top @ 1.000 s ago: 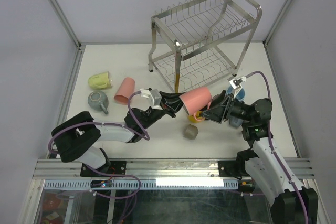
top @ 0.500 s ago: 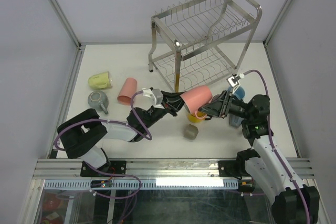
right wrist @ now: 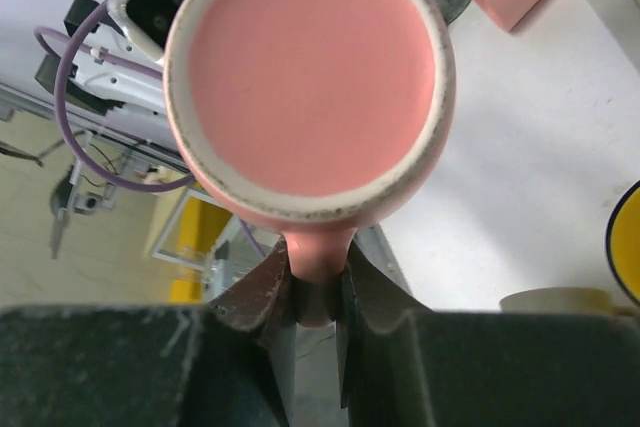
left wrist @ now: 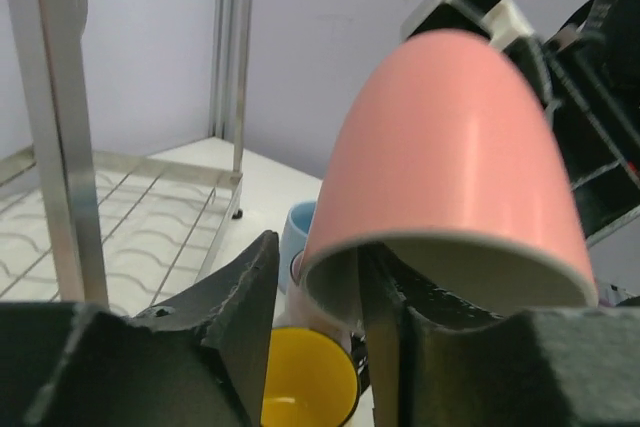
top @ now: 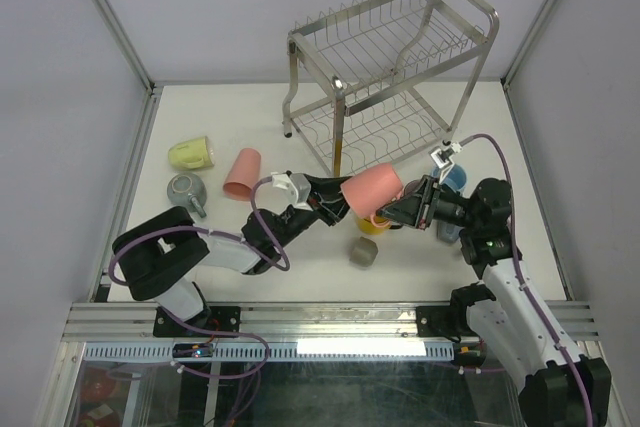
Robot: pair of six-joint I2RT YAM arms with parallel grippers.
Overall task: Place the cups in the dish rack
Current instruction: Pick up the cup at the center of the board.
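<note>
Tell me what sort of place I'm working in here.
Probably a lab test cell, not a kitchen: a white table boxed in by plain panels on aluminium posts, with a dish rack and loose mugs as props.

No text, label, brand, number or sign can be read; pink cup (top: 372,190) and dish rack (top: 341,117) show plain surfaces

Cup (top: 373,190) between left hand (top: 338,197) and right hand (top: 402,211), before dish rack (top: 341,127).

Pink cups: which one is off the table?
The pink cup at centre, handle pinched in the right gripper; the other cup lies on the table.
</note>
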